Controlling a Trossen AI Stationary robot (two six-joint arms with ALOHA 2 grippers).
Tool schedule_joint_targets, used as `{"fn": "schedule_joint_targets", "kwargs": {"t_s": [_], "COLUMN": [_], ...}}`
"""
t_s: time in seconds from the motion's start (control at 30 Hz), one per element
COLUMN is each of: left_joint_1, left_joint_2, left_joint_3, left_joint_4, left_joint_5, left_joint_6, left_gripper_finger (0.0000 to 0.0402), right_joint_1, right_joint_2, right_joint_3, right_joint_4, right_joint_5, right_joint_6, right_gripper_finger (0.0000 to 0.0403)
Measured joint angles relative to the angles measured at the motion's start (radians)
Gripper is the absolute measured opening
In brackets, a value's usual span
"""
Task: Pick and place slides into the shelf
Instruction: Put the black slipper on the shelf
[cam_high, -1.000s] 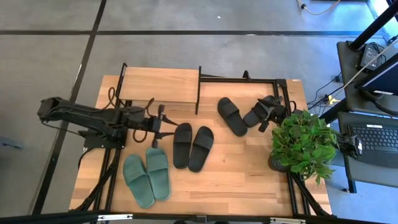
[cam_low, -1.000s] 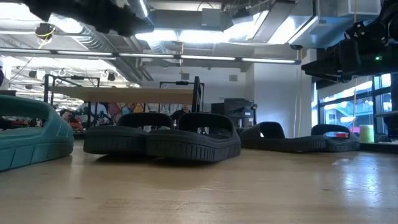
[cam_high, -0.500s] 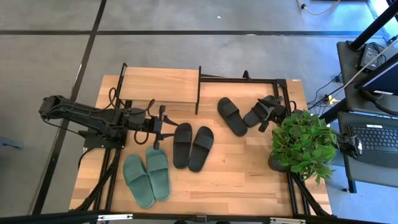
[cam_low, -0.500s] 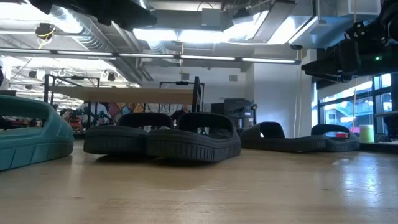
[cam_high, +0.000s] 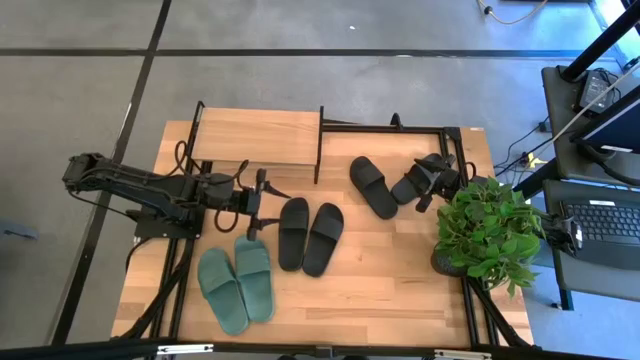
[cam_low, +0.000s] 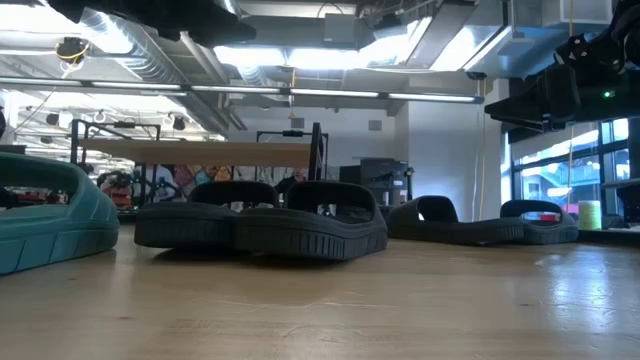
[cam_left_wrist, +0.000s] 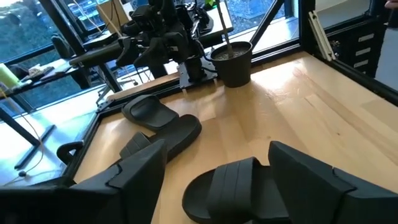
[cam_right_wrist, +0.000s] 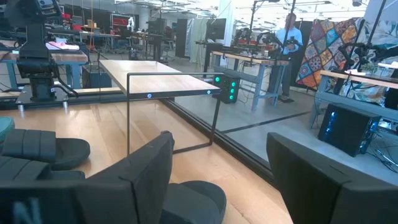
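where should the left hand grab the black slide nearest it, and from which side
Grip the black slide across its wide strap, coming straight down from above. It lies flat, sole down, and the raised strap gives the open left hand an edge to pinch; the neighbouring slide crowds its right side.

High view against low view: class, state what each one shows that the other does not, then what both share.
Only the high view shows the potted plant, the left gripper open above the table near the black pair, the right gripper open by the far black slide, and both green slides whole. Only the low view shows the room's ceiling lights and the slides' side profiles. Both share the black pair, the shelf and the wooden table.
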Motion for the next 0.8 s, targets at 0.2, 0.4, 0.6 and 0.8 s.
{"fn": "schedule_joint_targets", "kwargs": {"t_s": [0.2,0.4,0.6,0.8], "left_joint_1": [-0.014,-0.073,-0.116,-0.124], "left_joint_2": [0.068,0.23,0.392,0.49], "left_joint_3": [0.003,0.142,0.279,0.295], "left_joint_4": [-0.023,-0.258,-0.438,-0.45], "left_joint_5": [-0.246,-0.312,-0.369,-0.369], "left_joint_6": [-0.062,-0.125,-0.182,-0.265], "left_gripper_finger": [0.0273,0.0273,0.0273,0.0273], "right_joint_1": [0.0,0.0,0.0,0.0], "right_joint_2": [0.0,0.0,0.0,0.0], "right_joint_3": [0.0,0.0,0.0,0.0], "right_joint_4": [0.0,0.0,0.0,0.0], "right_joint_5": [0.0,-0.001,-0.001,-0.001], "right_joint_6": [0.0,0.002,0.004,0.0], "right_gripper_finger": [0.0257,0.0257,0.0257,0.0257]}}
